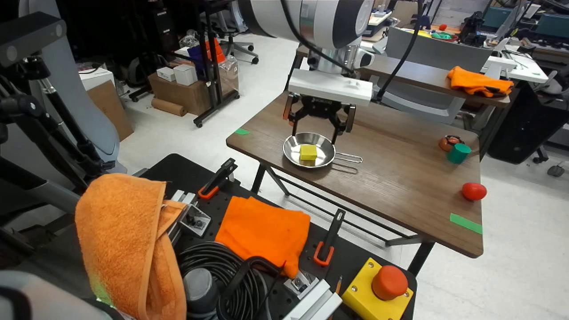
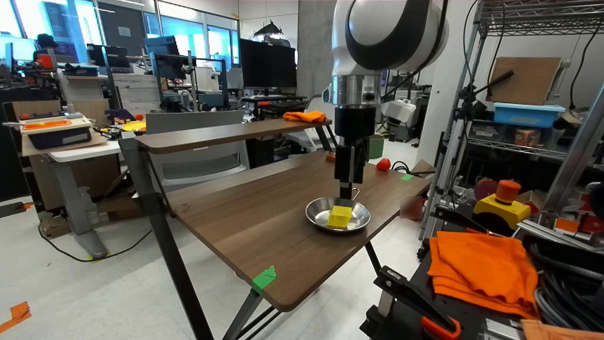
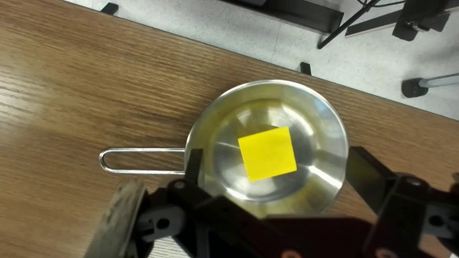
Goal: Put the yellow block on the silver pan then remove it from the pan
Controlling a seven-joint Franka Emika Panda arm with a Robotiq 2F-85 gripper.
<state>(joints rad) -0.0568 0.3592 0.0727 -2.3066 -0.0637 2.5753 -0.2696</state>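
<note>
Jaws wide, block point(image 3: 267, 154) inside pan rim point(image 3: 274, 82)

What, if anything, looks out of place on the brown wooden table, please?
I see nothing spilled or damaged. The small yellow block sits inside the round silver metal pan, apart from the open black gripper. Only the red round object seems slightly oddly placed: it lies near the edge of the table and might roll off.
</note>
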